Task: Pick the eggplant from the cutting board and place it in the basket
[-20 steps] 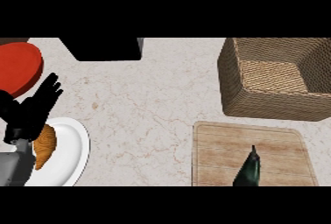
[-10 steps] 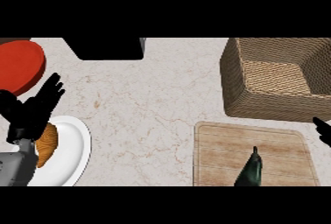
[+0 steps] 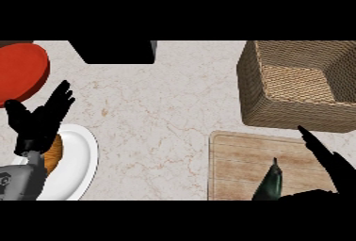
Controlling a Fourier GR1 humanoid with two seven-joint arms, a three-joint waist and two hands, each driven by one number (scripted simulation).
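The eggplant [image 3: 268, 184] is cut off at the view's lower edge, as is the right hand [image 3: 325, 160]. The left hand [image 3: 38, 120] hides part of an orange food item [image 3: 54, 151] on the white plate [image 3: 80, 164].

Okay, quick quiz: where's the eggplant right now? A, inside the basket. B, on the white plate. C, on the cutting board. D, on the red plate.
C: the eggplant lies on the cutting board at its lower edge, below the basket, with the right hand beside it.
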